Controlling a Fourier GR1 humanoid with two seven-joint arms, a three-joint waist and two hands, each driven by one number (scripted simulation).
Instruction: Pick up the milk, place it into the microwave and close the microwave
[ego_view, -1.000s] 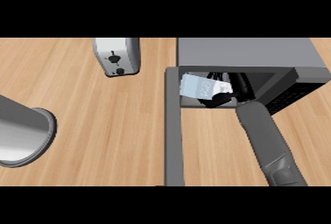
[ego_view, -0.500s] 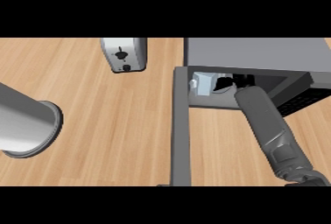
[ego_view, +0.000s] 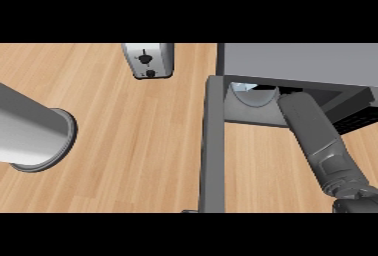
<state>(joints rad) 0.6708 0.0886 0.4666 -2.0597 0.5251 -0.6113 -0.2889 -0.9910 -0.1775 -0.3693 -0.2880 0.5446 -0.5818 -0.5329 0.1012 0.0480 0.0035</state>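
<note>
The grey microwave (ego_view: 295, 60) stands at the upper right with its door (ego_view: 212, 150) swung open toward me, seen edge-on as a long grey bar. My right forearm (ego_view: 317, 135) reaches up into the oven's opening. Only a dark sliver of my right hand (ego_view: 290, 91) shows under the microwave's top, so its grip is hidden. A pale sliver of the milk carton (ego_view: 238, 88) peeks out at the left of the cavity, beside a curved grey plate (ego_view: 255, 98). A silver cylinder with a dark round rim fills the left edge.
A silver toaster (ego_view: 148, 60) stands at the back on the wooden counter (ego_view: 125, 150), left of the microwave. The open door splits the counter between the silver cylinder and my right arm.
My right forearm has pushed deeper into the microwave. The milk carton went in with it and is now almost hidden under the top.
</note>
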